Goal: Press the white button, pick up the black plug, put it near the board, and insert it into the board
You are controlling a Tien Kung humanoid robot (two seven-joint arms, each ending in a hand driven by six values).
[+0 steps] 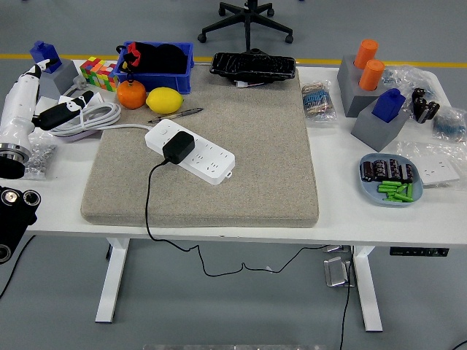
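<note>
On the mat: the strip point(191, 152) lies slantwise on the beige mat point(248, 182), its long axis running from upper left to lower right.
Plug: the black plug point(178, 147) sits seated in the strip near its left end, and its black cord point(149, 197) runs down across the mat and drops over the table's near edge.
Button: I cannot make out a white button on the strip at this size.
My left hand: my left arm point(18, 117) comes in at the far left edge, and my hand point(66, 108) rests over the coiled white cable point(91, 117), well apart from the strip; 2 fingers show, spread apart, with dark tips, stretched toward the right, holding nothing, so it reads as relaxed.
My right hand: out of view.
On the mat's back left part: an orange point(132, 94) and a lemon point(165, 100) sit side by side, with a pen point(176, 114) just in front of the lemon and a blue bin point(157, 64) behind them.
Right side: a blue plate point(391, 179) holds green and dark small parts, beside a white socket panel point(436, 170).
Table: white point(343, 211), with the mat covering its middle.
</note>
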